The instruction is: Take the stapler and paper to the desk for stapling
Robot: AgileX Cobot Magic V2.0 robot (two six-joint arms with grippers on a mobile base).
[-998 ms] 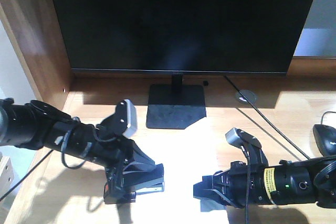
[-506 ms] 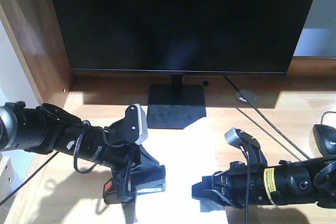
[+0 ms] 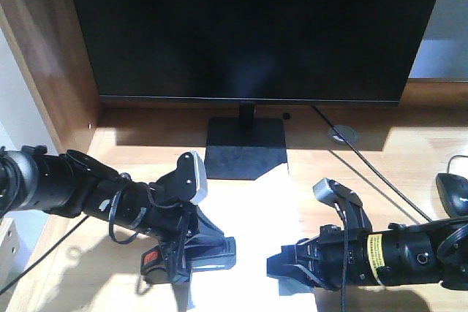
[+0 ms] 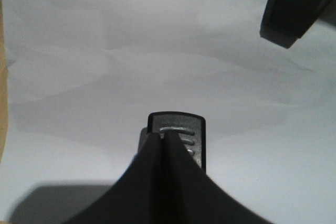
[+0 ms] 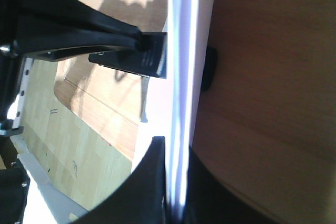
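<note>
My left end effector point(image 3: 191, 255) is clamped on the small black plastic stapler point(image 3: 208, 252) over the smooth white paper point(image 3: 256, 210), whose right edge my right end effector point(image 3: 281, 268) pinches above the grainy light-wood counter point(image 3: 131, 144), black monitor point(image 3: 256, 31) beyond.
</note>
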